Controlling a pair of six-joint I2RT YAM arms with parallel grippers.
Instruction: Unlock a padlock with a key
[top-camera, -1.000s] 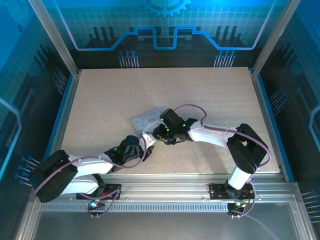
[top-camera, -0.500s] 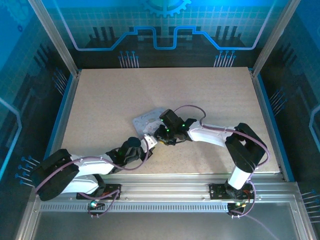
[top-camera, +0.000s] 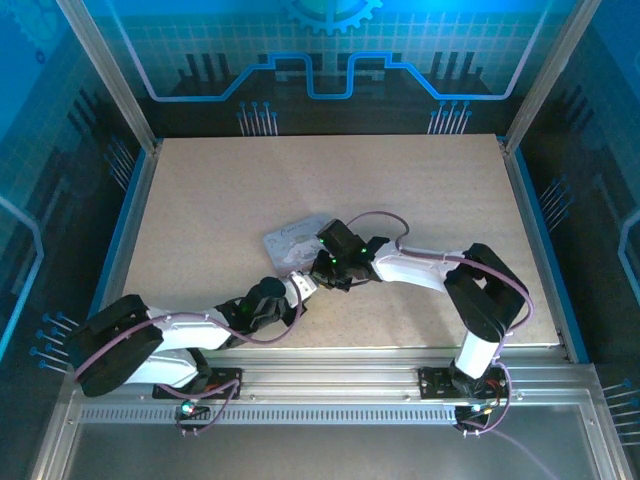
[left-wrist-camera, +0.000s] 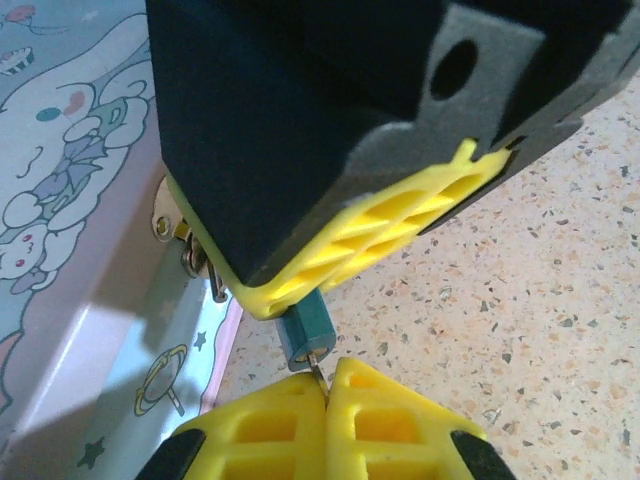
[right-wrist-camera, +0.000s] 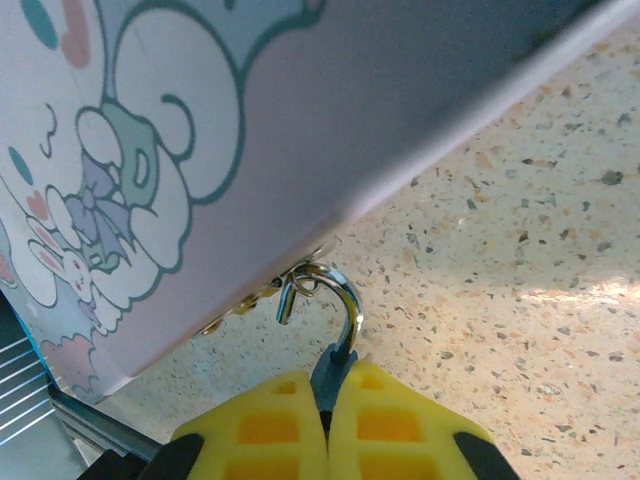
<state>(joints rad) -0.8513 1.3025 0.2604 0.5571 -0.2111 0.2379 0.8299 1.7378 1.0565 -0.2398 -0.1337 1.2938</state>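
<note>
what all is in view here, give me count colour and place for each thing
tin box: 1, pale lilac with cartoon print, mid table
latch: 1, brass, on the tin's side
padlock: 1, dark teal body, silver shackle, hanging at the latch
key: 1, grey metal, tip at the padlock's end
table: 1, speckled beige, under everything
left gripper: 1, yellow fingers, shut on the key
right gripper: 1, yellow fingers, shut on the padlock

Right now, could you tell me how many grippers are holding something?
2. The left gripper is shut on the key, against the padlock; the right gripper is shut on the padlock, whose shackle hangs from the tin.
</note>
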